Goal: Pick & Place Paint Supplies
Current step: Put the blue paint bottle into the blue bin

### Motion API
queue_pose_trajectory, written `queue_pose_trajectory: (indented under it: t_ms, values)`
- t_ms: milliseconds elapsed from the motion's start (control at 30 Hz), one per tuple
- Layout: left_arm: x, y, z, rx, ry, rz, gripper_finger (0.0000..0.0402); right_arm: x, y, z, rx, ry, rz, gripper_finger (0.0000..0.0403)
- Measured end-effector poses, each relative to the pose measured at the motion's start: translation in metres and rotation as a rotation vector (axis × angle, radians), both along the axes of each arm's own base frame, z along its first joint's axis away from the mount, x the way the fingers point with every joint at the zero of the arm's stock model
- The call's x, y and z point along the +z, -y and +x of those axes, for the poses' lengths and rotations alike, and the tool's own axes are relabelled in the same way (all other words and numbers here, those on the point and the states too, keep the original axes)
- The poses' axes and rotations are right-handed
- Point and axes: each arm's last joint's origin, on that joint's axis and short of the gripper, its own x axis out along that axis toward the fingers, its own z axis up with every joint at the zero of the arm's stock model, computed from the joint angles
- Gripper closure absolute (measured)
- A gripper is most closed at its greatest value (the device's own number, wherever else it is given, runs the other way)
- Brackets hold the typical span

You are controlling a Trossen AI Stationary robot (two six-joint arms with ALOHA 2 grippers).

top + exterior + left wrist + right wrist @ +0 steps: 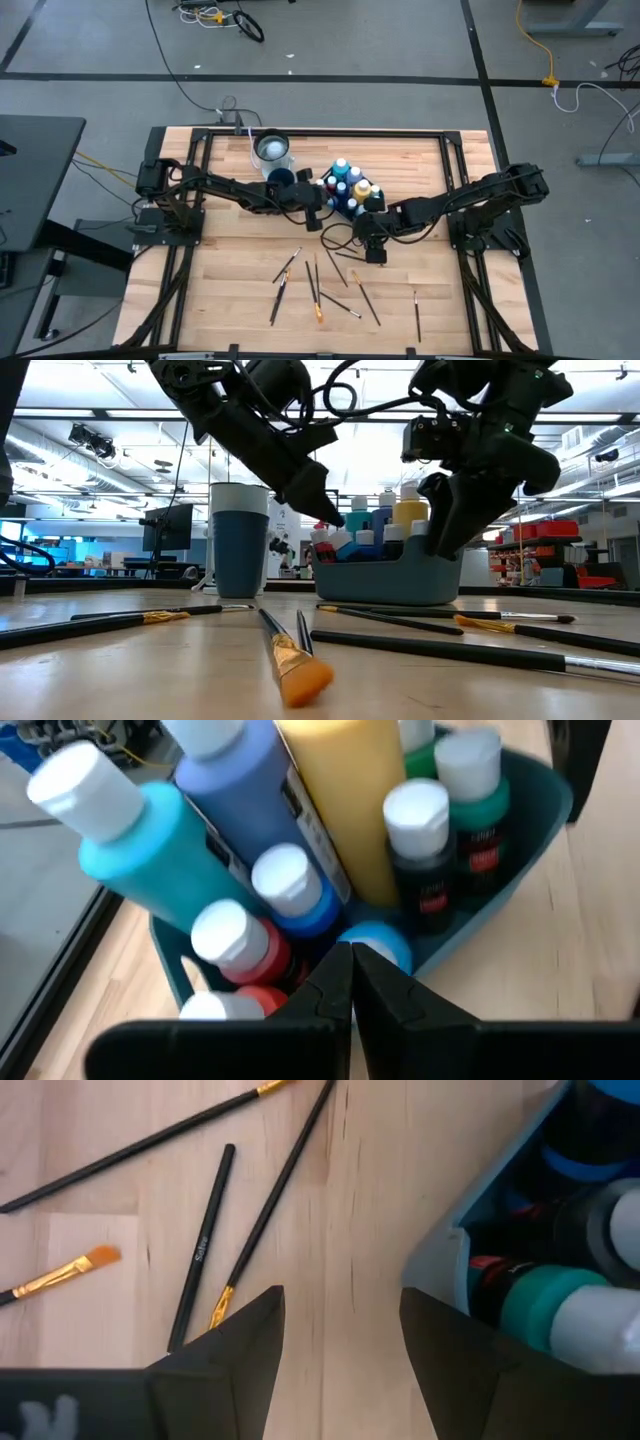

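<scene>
With our left gripper (352, 970) pinched together over the capped paint bottles (300, 860) crowding the teal plastic tray (500, 910), and our right gripper (340, 1350) spread empty, apparently beside its wall, either could topple bottles.

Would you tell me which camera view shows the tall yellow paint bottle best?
The left wrist view: the yellow paint bottle looms large at the top. The low view shows its upper half above the tray; the high view, a speck; the right wrist view, nothing.
</scene>
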Motion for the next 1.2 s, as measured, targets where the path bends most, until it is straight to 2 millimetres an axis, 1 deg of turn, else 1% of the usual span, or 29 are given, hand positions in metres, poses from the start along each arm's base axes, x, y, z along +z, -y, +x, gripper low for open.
queue_pose_trajectory:
  t_ms: [200, 333, 433, 533, 633, 767, 867, 1200]
  values:
    - [0.004, 0.000, 0.003, -0.035, 0.041, 0.017, 0.0387, 0.000, 0.000, 0.001, 0.006, 0.010, -0.001, 0.0198]
    - [0.004, 0.000, 0.002, -0.016, 0.029, 0.054, 0.0386, 0.000, 0.000, 0.001, 0.007, 0.010, -0.001, 0.0198]
    - [0.005, -0.001, 0.002, 0.006, 0.046, 0.029, 0.0384, 0.000, 0.000, 0.001, 0.007, 0.010, 0.000, 0.0198]
    - [0.004, -0.001, 0.001, 0.032, 0.042, -0.009, 0.0369, 0.000, 0.000, 0.001, 0.007, 0.010, 0.000, 0.0198]
    - [-0.001, -0.001, -0.002, 0.091, 0.008, -0.035, 0.0345, 0.001, 0.000, 0.001, 0.007, 0.010, 0.000, 0.0198]
    - [-0.007, -0.004, -0.010, 0.198, -0.082, 0.038, 0.0324, 0.001, 0.000, 0.001, 0.007, 0.010, 0.001, 0.0198]
    - [-0.010, -0.007, -0.009, 0.221, -0.094, 0.053, 0.0325, 0.001, 0.000, 0.001, 0.007, 0.010, 0.001, 0.0198]
    - [-0.021, -0.016, -0.002, 0.140, -0.075, -0.023, 0.0347, 0.001, 0.000, 0.001, 0.010, 0.014, 0.002, 0.0198]
